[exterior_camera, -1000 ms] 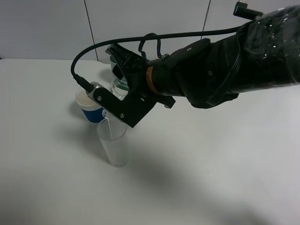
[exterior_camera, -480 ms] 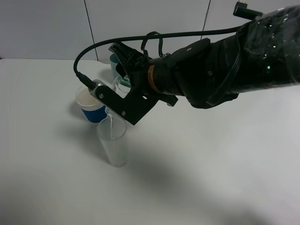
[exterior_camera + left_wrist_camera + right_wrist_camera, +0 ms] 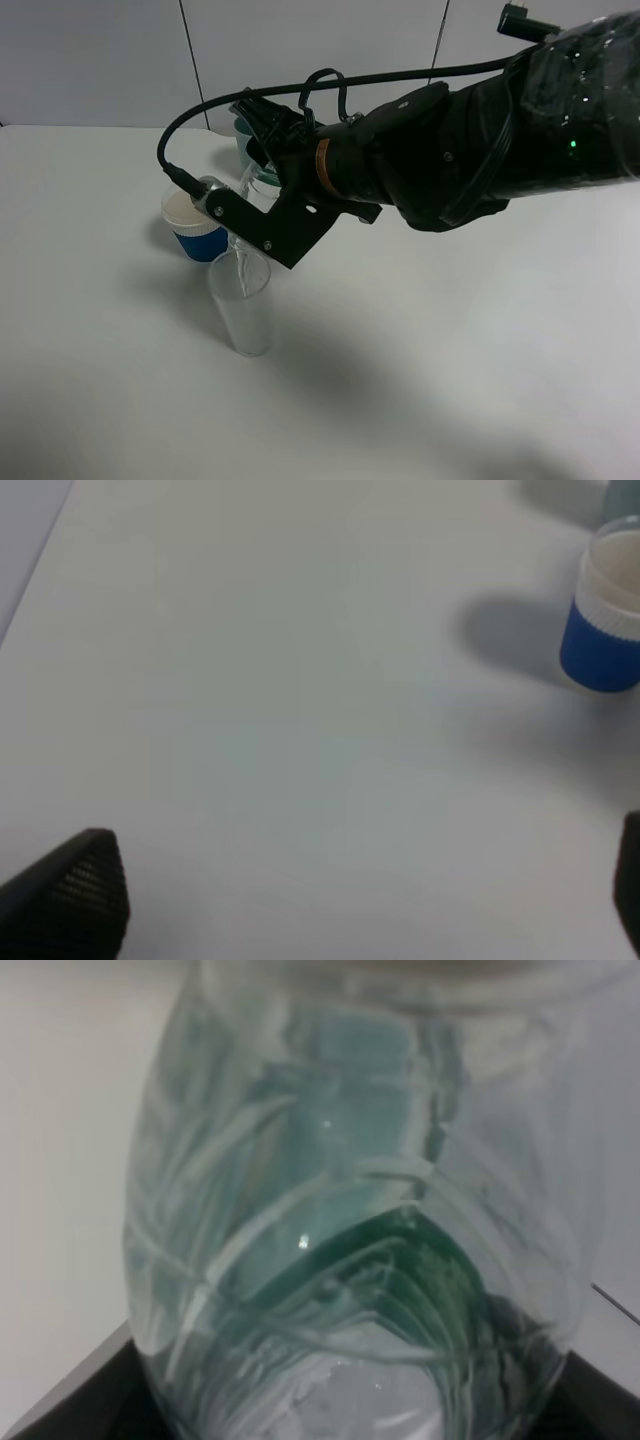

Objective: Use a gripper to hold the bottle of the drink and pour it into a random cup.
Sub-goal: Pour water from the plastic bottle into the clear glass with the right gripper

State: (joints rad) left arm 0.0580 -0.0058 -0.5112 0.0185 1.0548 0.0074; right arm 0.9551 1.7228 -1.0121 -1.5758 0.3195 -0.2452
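In the exterior high view my right gripper (image 3: pixel 262 190) reaches across to the left and is shut on the clear drink bottle (image 3: pixel 262 186). The bottle is tilted, mouth down, over the tall clear glass (image 3: pixel 241 305). A thin stream of clear liquid (image 3: pixel 238 268) falls into the glass. The right wrist view is filled by the bottle (image 3: pixel 350 1220), its green label showing through the plastic. The left gripper's fingertips (image 3: pixel 70 890) sit wide apart at the frame corners, open and empty, above bare table; it does not show in the exterior high view.
A blue cup with a white rim (image 3: pixel 193 226) stands just left of the glass, also in the left wrist view (image 3: pixel 608 620). A teal cup (image 3: pixel 246 140) stands behind the gripper, mostly hidden. The white table (image 3: pixel 450 350) meets a grey wall at the back.
The right gripper has tipped the bottle a little further, and the pouring goes on. The cups and the glass have not moved.
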